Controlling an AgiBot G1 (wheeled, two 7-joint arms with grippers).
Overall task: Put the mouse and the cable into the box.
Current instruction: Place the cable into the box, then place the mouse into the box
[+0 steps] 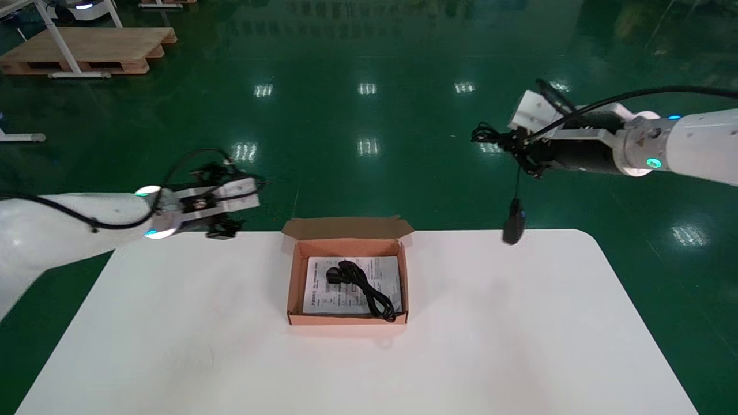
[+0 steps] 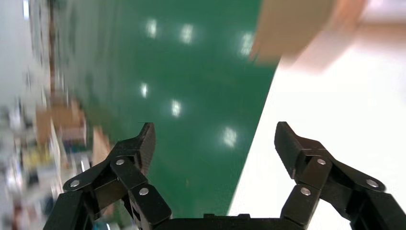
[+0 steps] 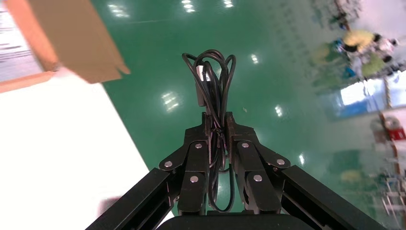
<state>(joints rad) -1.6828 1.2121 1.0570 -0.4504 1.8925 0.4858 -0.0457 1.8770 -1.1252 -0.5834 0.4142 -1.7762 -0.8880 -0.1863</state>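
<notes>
Black mouse [image 1: 513, 222] dangles by its cord [image 3: 213, 72], pinched in the right gripper [image 3: 218, 122]; left gripper [image 2: 215, 139] spread wide, left of the box [image 1: 294, 276].

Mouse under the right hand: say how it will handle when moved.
Likely to swing: the mouse dangles free on its cord below the right hand. The cord, looped in the hand, looks floppy, so it probably cannot steer the mouse.

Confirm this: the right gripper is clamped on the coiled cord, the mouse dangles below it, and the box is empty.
The box is not empty: the head view shows a black cable on a printed sheet inside it. The rest holds: the right gripper is shut on the coiled cord, the mouse dangling below. The left gripper hangs open at the table's far left corner.
</notes>
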